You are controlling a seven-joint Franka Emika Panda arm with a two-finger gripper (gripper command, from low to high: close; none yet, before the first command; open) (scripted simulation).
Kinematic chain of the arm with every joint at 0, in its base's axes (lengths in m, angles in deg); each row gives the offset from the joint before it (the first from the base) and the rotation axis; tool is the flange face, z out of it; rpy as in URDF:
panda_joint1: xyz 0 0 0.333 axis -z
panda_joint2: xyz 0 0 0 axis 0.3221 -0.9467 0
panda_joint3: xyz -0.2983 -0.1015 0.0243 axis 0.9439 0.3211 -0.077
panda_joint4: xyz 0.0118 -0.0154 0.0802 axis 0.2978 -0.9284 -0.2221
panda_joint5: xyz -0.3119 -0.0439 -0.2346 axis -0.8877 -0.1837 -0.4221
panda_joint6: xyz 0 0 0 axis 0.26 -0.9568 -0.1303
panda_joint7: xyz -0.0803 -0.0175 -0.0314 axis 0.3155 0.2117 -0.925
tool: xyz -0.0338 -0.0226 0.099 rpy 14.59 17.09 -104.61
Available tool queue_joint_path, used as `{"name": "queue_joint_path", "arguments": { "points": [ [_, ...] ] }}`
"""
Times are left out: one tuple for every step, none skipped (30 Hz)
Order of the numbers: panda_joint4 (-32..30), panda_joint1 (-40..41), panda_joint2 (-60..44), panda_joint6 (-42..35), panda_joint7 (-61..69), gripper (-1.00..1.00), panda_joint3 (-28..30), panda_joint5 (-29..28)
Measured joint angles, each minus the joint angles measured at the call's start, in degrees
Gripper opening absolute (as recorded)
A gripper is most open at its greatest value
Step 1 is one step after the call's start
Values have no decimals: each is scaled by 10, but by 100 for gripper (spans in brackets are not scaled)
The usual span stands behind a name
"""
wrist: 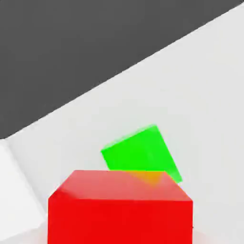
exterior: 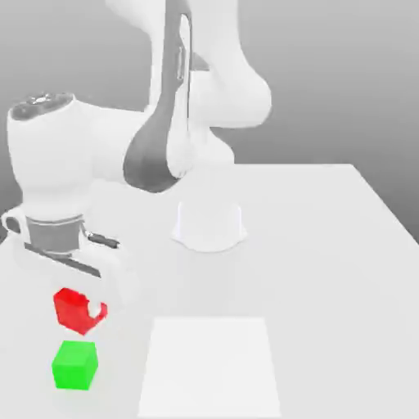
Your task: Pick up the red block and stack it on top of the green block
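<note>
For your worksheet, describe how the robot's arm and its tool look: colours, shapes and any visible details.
The arm is glossy white, built of thick rounded segments, with dark grey curved panels at one joint. Its wrist ends in a white cylinder with a grey ribbed band beneath. The tool has a boxy white body with a dark stripe. It stands on a round white base.

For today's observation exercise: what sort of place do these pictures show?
Probably a simulated robot test bench: a plain white tabletop, a small matte red cube under the arm's tool, and a small matte green cube.
</note>
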Motion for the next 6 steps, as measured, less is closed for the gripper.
{"name": "queue_joint_path", "arguments": {
  "points": [
    [3, 3, -20, 17, 4, -100, -3, 7],
    [4, 7, -40, 35, 9, -100, -8, 15],
    [5, 10, -56, 49, 13, 100, -12, 20],
    [5, 10, -56, 49, 13, 100, -12, 20],
    [5, 10, -56, 49, 13, 100, -12, 20],
    [5, 10, -56, 49, 13, 100, -12, 20]
  ]
}}
